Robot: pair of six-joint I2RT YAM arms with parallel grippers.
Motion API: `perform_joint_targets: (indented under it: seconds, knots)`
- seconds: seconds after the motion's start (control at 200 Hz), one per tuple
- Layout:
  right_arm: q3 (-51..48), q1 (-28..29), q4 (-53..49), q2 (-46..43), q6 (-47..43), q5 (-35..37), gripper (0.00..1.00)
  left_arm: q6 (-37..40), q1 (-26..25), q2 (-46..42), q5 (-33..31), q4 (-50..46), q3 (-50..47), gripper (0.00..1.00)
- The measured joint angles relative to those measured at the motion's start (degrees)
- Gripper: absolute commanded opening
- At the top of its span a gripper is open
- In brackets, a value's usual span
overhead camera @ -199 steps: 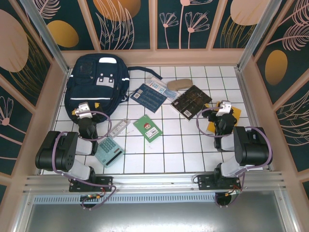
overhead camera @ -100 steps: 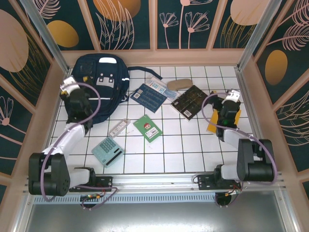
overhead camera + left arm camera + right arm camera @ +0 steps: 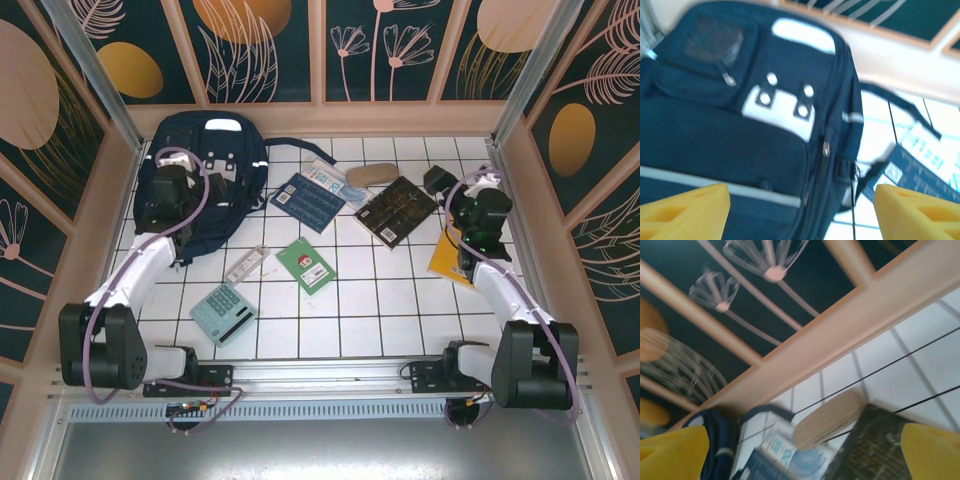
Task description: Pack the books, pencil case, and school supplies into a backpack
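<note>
From above, the backpack [image 3: 215, 170] lies flat at the far left of the table [image 3: 380, 310], and my left end effector [image 3: 172, 165] hangs over it. The right end effector [image 3: 445, 183] sits at the far right, near the dark brown book [image 3: 397, 210]. The pencil case [image 3: 368, 176] lies far centre, just beside that book. The books are thin and flat on the tiles, so I expect stiff, slippery covers best taken by an edge.

On the left wrist camera, the yellow fingers [image 3: 685, 210] stand wide apart with nothing between them, and the backpack's front lies ahead. It looks soft and floppy. I would take it by the zipper pull [image 3: 826, 148] on the main seam. The picture is blurred, so I cannot be sure the zip is closed.

On the right wrist camera, the fingers [image 3: 670, 450] are also spread and empty. The pencil case lies ahead, a light, soft pouch by the look of it. I would pinch it across its narrow middle.
</note>
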Motion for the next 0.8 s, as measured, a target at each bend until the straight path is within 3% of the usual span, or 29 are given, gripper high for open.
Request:
perform_joint_targets:
  seconds: [0.195, 0.3, 0.591, 0.801]
  knots:
    - [0.5, 9.55, -3.69, -3.15, -0.48, -0.83, 0.99, 3.43, -4.96, 6.64, -0.7, -2.12, 0.02, 0.67]
    - [0.39, 11.13, -4.46, -4.68, -0.59, -0.81, 0.99, 5.88, -6.95, 10.91, -1.95, -3.13, 0.07, 0.51]
    - [0.39, 15.04, -5.2, -5.31, -1.92, -0.74, 0.99, 11.56, -11.06, 21.27, -9.53, -5.84, 1.79, 0.54]
    - [0.39, 17.29, -5.7, -4.96, -3.17, -0.59, 0.99, 14.34, -13.4, 26.8, -19.17, -6.47, 5.33, 0.44]
